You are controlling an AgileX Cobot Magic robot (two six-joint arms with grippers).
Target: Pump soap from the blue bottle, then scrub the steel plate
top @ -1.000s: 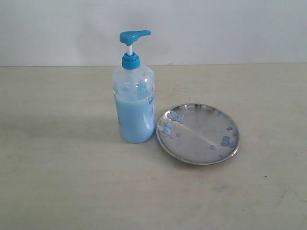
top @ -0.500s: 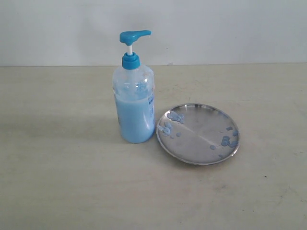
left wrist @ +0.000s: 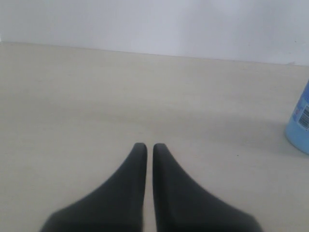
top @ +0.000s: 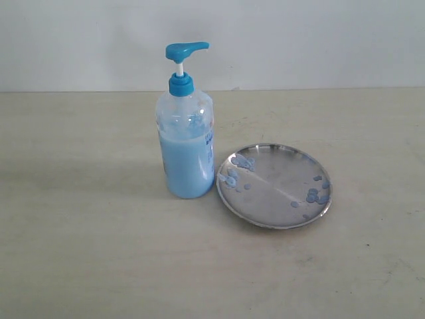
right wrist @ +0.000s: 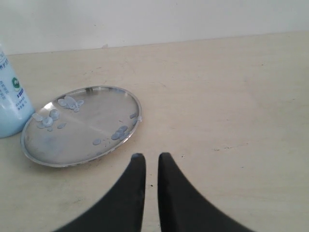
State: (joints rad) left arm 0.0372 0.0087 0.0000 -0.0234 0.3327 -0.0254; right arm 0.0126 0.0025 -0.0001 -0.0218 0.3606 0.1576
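The blue bottle (top: pixel 186 139) stands upright on the table, its pump head (top: pixel 185 49) raised with the spout towards the steel plate. Light blue soap (top: pixel 187 169) fills its lower half. The steel plate (top: pixel 279 174) lies flat just right of the bottle, with pale blue blobs (top: pixel 315 196) near two parts of its rim. Neither arm shows in the exterior view. My left gripper (left wrist: pixel 149 146) is shut and empty over bare table, the bottle (left wrist: pixel 300 123) at that view's edge. My right gripper (right wrist: pixel 151 157) is shut and empty, a short way from the plate (right wrist: pixel 91 121) and bottle (right wrist: pixel 9 104).
A pale wooden table (top: pixel 86 252) carries both objects, and a plain white wall (top: pixel 299 40) rises behind its far edge. Nothing else stands on the table in any view.
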